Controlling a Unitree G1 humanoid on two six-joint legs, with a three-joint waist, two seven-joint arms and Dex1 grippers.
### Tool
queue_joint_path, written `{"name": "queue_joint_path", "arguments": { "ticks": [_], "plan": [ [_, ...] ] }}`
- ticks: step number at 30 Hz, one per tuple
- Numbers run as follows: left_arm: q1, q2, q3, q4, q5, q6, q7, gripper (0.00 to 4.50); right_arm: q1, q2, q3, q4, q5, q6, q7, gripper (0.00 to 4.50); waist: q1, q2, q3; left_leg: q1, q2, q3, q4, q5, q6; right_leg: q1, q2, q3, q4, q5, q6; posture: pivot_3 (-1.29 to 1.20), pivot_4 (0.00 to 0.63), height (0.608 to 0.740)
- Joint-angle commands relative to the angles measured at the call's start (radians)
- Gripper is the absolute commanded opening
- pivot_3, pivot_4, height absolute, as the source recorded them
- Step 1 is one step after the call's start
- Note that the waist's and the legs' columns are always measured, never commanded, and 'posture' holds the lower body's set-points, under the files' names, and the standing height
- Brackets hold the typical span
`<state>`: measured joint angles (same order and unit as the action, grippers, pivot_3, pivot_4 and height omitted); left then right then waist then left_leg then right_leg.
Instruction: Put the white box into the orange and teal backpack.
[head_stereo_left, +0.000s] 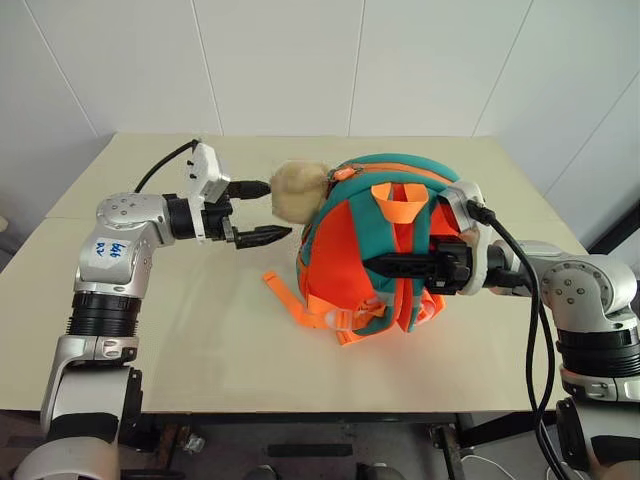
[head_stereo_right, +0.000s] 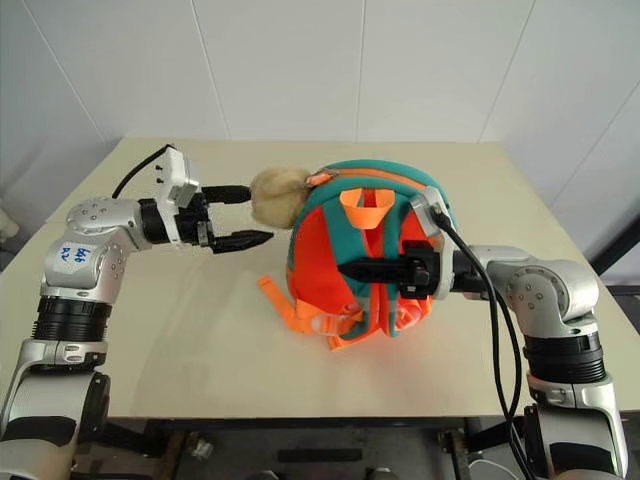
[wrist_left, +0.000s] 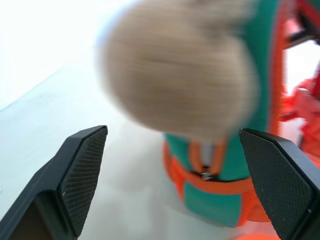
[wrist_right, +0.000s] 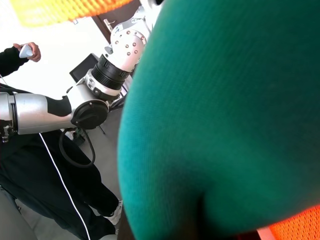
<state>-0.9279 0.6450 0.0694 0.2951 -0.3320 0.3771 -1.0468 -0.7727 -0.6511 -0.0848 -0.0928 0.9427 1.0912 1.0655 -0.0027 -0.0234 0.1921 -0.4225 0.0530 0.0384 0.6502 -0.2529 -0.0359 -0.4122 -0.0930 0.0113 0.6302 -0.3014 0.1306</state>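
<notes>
Backpack (head_stereo_left: 375, 250), orange and teal, standing on the beige table (head_stereo_left: 200, 330), straps side facing the camera, orange webbing strap (head_stereo_left: 285, 292) trailing onto the tabletop at its left. Beige plush charm (head_stereo_left: 298, 192) hanging at the upper left of the bag. White box not to be made out; place cannot be told. Left gripper (head_stereo_left: 262, 212) hovering just left of the bag, pointing at the charm, 2 fingers (wrist_left: 82, 175) spread wide, holding nothing. Right gripper (head_stereo_left: 385, 266) lying across the front of the bag, fingers pinched close together against the teal straps; grip on the fabric cannot be told. Dark-sleeved person (wrist_right: 30, 165) beyond the table edge.
</notes>
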Motion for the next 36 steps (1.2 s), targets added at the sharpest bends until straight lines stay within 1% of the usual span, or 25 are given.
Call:
{"name": "queue_joint_path", "arguments": {
  "ticks": [1, 4, 5, 7, 8, 10, 14, 18, 24, 27, 28, 29, 30, 31, 34, 36],
  "plan": [
    [-0.033, -0.02, 0.035, -0.001, -0.017, 0.026, 0.066, 4.49, 0.001, 0.004, -0.023, -0.036, 0.026, -0.003, -0.011, 0.0, 0.001, 0.0, 0.0, 0.0, 0.0, 0.0, 0.0, 0.0, 0.0, 0.0, 0.0, 0.0, 0.0, 0.0, 0.0, 0.0, 0.15, 0.74],
    [-0.03, -0.05, 0.031, -0.015, -0.041, 0.039, 0.065, 4.49, 0.002, 0.007, -0.023, -0.037, 0.031, -0.005, -0.019, 0.0, 0.001, 0.0, 0.0, 0.0, 0.0, 0.0, 0.0, 0.0, 0.0, 0.0, 0.0, 0.0, 0.001, 0.0, 0.0, 0.0, 0.15, 0.74],
    [-0.03, -0.073, 0.043, -0.032, -0.079, 0.05, 0.05, 4.49, 0.003, 0.009, -0.022, -0.039, 0.032, -0.006, -0.022, 0.0, 0.002, 0.0, 0.0, 0.0, 0.0, 0.0, -0.001, 0.0, 0.0, 0.0, 0.0, 0.0, 0.001, 0.0, 0.0, 0.0, 0.15, 0.74],
    [-0.022, -0.113, 0.081, -0.106, -0.209, 0.094, -0.022, 4.49, 0.007, 0.013, -0.022, -0.044, 0.036, -0.006, -0.031, 0.0, 0.003, 0.0, 0.0, 0.0, 0.0, 0.0, 0.0, 0.0, 0.0, 0.0, 0.0, 0.0, 0.0, 0.0, 0.0, 0.0, 0.15, 0.74],
    [-0.015, -0.117, 0.09, -0.137, -0.251, 0.119, -0.051, 4.49, 0.01, 0.013, -0.024, -0.048, 0.039, -0.005, -0.034, 0.0, 0.002, 0.0, 0.0, -0.001, 0.0, 0.0, 0.0, 0.0, 0.0, 0.0, 0.0, 0.0, 0.0, 0.0, 0.0, 0.0, 0.15, 0.74],
    [-0.004, -0.106, 0.084, -0.17, -0.279, 0.161, -0.075, 4.49, 0.015, 0.012, -0.028, -0.055, 0.045, -0.002, -0.04, 0.0, 0.001, 0.0, 0.0, -0.001, 0.0, 0.0, -0.001, 0.0, 0.0, 0.0, 0.0, 0.0, -0.001, 0.0, 0.0, 0.0, 0.15, 0.74],
    [0.007, -0.084, 0.071, -0.156, -0.27, 0.157, -0.095, 4.49, 0.028, 0.008, -0.036, -0.067, 0.054, 0.0, -0.055, 0.0, -0.006, 0.0, 0.0, 0.001, 0.0, 0.0, -0.002, 0.0, 0.0, 0.0, 0.0, 0.0, 0.0, 0.0, 0.0, 0.0, 0.15, 0.74],
    [-0.018, -0.106, 0.063, -0.101, -0.236, 0.111, -0.066, 4.49, 0.032, 0.01, -0.037, -0.072, 0.061, 0.001, -0.064, 0.0, -0.001, 0.0, 0.0, 0.001, 0.0, 0.0, 0.0, 0.001, -0.001, 0.0, 0.0, 0.0, -0.001, 0.0, 0.0, 0.0, 0.15, 0.74],
    [-0.031, -0.159, 0.015, -0.05, -0.179, 0.053, -0.036, 4.49, 0.031, 0.012, -0.038, -0.075, 0.067, 0.0, -0.074, 0.0, 0.002, 0.0, 0.0, 0.001, 0.0, 0.0, 0.0, 0.001, -0.001, 0.001, 0.0, 0.0, -0.001, 0.001, 0.0, 0.0, 0.15, 0.74],
    [-0.038, -0.189, 0.016, -0.03, -0.172, 0.038, -0.016, 3.94, 0.034, 0.012, -0.038, -0.078, 0.072, -0.001, -0.081, 0.0, 0.002, 0.0, 0.0, 0.001, 0.0, 0.0, 0.0, 0.001, -0.001, 0.001, 0.0, 0.0, -0.001, 0.001, 0.0, 0.0, 0.15, 0.74],
    [-0.039, -0.197, 0.017, -0.032, -0.17, 0.038, -0.004, 3.7, 0.036, 0.013, -0.039, -0.08, 0.074, -0.001, -0.085, 0.0, 0.001, 0.0, 0.0, 0.001, 0.0, 0.0, 0.0, 0.001, -0.001, 0.001, 0.0, 0.0, -0.001, 0.001, 0.0, 0.0, 0.15, 0.74],
    [-0.038, -0.201, 0.018, -0.034, -0.17, 0.038, 0.003, 3.36, 0.037, 0.014, -0.04, -0.081, 0.077, -0.001, -0.088, 0.0, 0.001, 0.0, 0.0, 0.001, 0.0, 0.0, -0.001, 0.001, -0.001, 0.001, 0.0, 0.0, -0.001, 0.001, 0.0, 0.0, 0.15, 0.74],
    [-0.038, -0.205, 0.021, -0.037, -0.174, 0.04, 0.006, 3.14, 0.038, 0.015, -0.041, -0.083, 0.079, -0.001, -0.091, 0.0, 0.001, 0.0, 0.0, 0.001, 0.0, 0.0, -0.001, 0.001, -0.001, 0.001, 0.0, 0.0, -0.001, 0.001, 0.0, 0.0, 0.15, 0.74],
    [-0.039, -0.206, 0.029, -0.041, -0.183, 0.049, 0.01, 2.8, 0.041, 0.015, -0.042, -0.085, 0.081, 0.0, -0.094, 0.0, 0.001, 0.0, 0.0, 0.001, 0.0, 0.0, -0.001, 0.001, -0.001, 0.001, 0.0, 0.0, -0.001, 0.001, 0.0, 0.0, 0.15, 0.74],
    [-0.039, -0.194, 0.044, -0.054, -0.205, 0.065, 0.002, 2.05, 0.048, 0.014, -0.045, -0.09, 0.088, 0.001, -0.102, 0.0, 0.002, 0.0, 0.0, 0.001, 0.0, 0.0, -0.001, 0.001, -0.001, 0.001, 0.0, 0.0, -0.001, 0.001, 0.0, 0.0, 0.15, 0.74],
    [-0.034, -0.171, 0.051, -0.059, -0.209, 0.068, -0.017, 1.66, 0.053, 0.013, -0.047, -0.094, 0.093, 0.001, -0.108, 0.0, 0.001, 0.0, 0.0, 0.001, 0.0, 0.0, -0.001, 0.001, -0.001, 0.001, 0.0, 0.0, -0.002, 0.001, 0.0, 0.0, 0.15, 0.74]
  ]
}}
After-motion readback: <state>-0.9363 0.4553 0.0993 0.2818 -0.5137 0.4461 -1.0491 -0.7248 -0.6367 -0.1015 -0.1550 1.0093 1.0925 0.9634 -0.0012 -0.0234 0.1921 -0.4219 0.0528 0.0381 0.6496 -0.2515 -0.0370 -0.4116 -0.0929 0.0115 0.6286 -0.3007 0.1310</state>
